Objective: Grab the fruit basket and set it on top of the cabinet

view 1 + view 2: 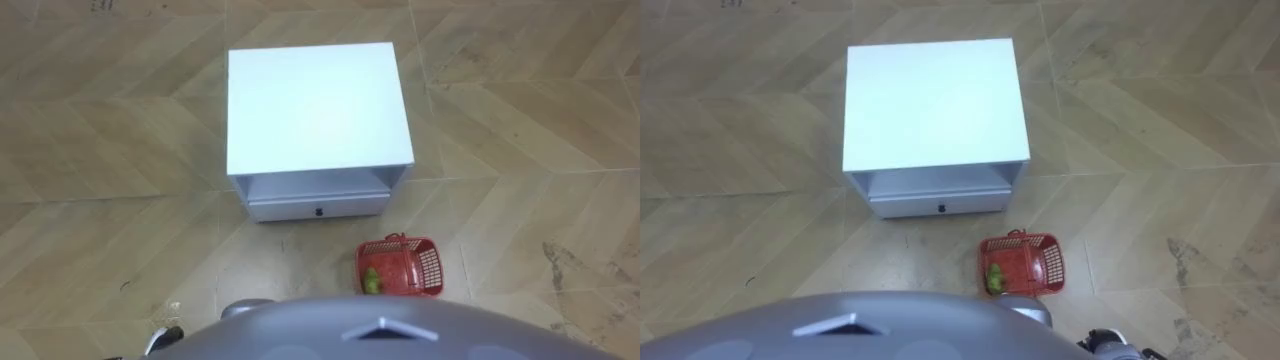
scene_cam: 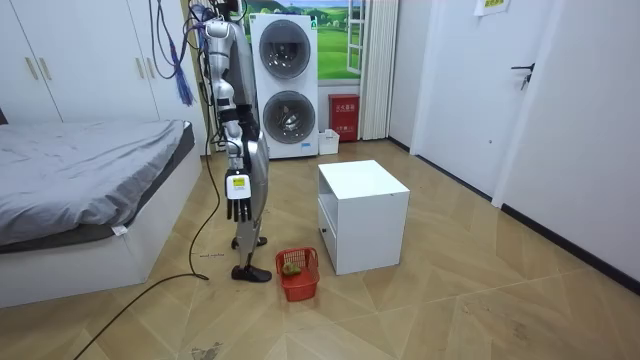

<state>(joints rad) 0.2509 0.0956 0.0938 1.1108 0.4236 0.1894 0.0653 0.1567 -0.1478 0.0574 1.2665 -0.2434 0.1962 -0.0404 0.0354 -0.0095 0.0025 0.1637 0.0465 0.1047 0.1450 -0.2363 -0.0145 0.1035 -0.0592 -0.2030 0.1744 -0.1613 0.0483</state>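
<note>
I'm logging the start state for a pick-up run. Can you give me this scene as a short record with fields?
robot: stands upright between the grey bed and the white square cabinet, facing the cabinet
basket: red plastic mesh basket on the wooden floor, apart from the cabinet's front, at the robot's right
contents: a green fruit
cabinet front: open shelf above a shut drawer
right hand: hangs at the robot's side, fingers relaxed, holding nothing
task state: basket not yet picked up

Cabinet [image 1: 318, 105] upper centre of frame, drawer [image 1: 318, 208] on lower edge. Basket [image 1: 430, 265] on floor [image 1: 100, 200] lower right of drawer; fruit [image 1: 371, 280] inside, left end.
</note>
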